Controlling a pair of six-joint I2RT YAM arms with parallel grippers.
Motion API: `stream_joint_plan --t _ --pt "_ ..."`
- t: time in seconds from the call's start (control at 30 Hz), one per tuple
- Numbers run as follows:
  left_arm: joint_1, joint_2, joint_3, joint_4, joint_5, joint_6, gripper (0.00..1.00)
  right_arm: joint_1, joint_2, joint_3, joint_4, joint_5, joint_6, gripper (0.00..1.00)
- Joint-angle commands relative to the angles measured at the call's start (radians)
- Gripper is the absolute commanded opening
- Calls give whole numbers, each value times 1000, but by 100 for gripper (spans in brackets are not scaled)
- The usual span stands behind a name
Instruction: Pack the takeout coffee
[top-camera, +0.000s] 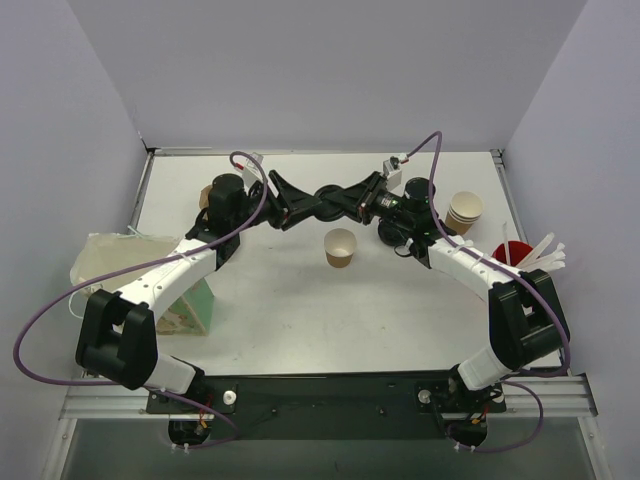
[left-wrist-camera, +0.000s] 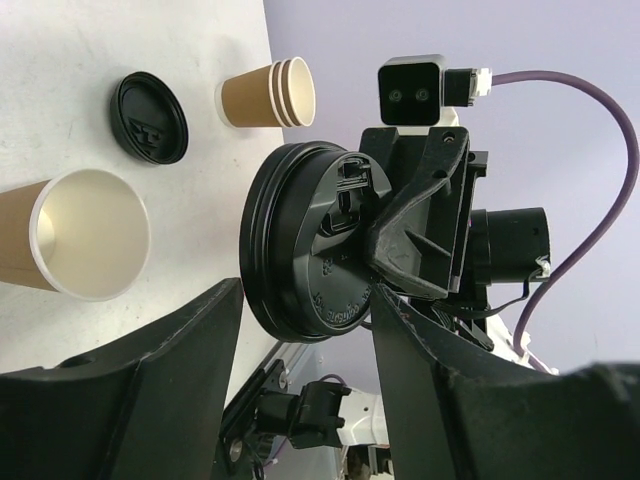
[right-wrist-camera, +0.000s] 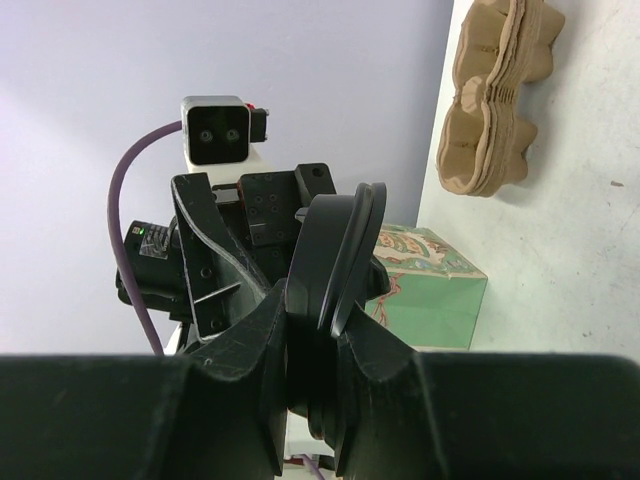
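Note:
A brown kraft-paper cup (top-camera: 340, 247) stands open and lidless mid-table; it also shows in the left wrist view (left-wrist-camera: 85, 235). My right gripper (top-camera: 342, 199) (right-wrist-camera: 322, 300) is shut on a round black plastic lid (right-wrist-camera: 342, 250), held on edge in the air behind the cup. In the left wrist view the lid (left-wrist-camera: 305, 250) faces the camera. My left gripper (top-camera: 300, 204) (left-wrist-camera: 308, 300) is open, its fingers (left-wrist-camera: 160, 390) on either side of the lid's lower rim and not closed on it.
A second black lid (left-wrist-camera: 148, 117) lies on the table beside a stack of kraft cups (top-camera: 464, 212) (left-wrist-camera: 268, 95). A red cup (top-camera: 510, 252) holds white sticks at right. Stacked pulp carriers (right-wrist-camera: 500, 90), a green box (top-camera: 190, 305) (right-wrist-camera: 430, 285) and a bag (top-camera: 105, 262) are at left.

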Motion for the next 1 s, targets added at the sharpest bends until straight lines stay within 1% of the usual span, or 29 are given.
stream_joint_plan --t 0.0,0.07,0.27,0.3,0.37,0.43,0.5,0.7,0.73,0.87,0.97 --pt "-6 -18 7 76 18 -17 63 7 0 -5 128 -20 31 1" --pt "-9 -14 7 76 18 -15 60 7 3 -5 143 -21 39 1" --pt "-15 6 28 65 21 -5 58 15 6 -8 137 -26 37 1" --pt "-15 8 30 65 21 -5 56 15 6 -8 136 -27 34 1" --pt "-17 12 32 62 21 -2 54 13 5 -8 117 -29 22 2" --pt "-18 14 30 64 23 0 50 15 2 -6 103 -30 8 5" --pt "-20 14 27 77 24 -3 47 18 0 0 73 -33 -10 4" --pt "-18 9 19 107 30 -18 44 20 -4 -5 51 -35 -24 5" --pt "-18 9 19 107 32 -17 42 20 -7 -5 44 -37 -30 5" --pt "-18 5 27 93 32 -5 40 18 -23 5 -56 -26 -82 8" --pt "-21 15 25 87 41 3 40 20 -47 24 -160 -11 -156 13"
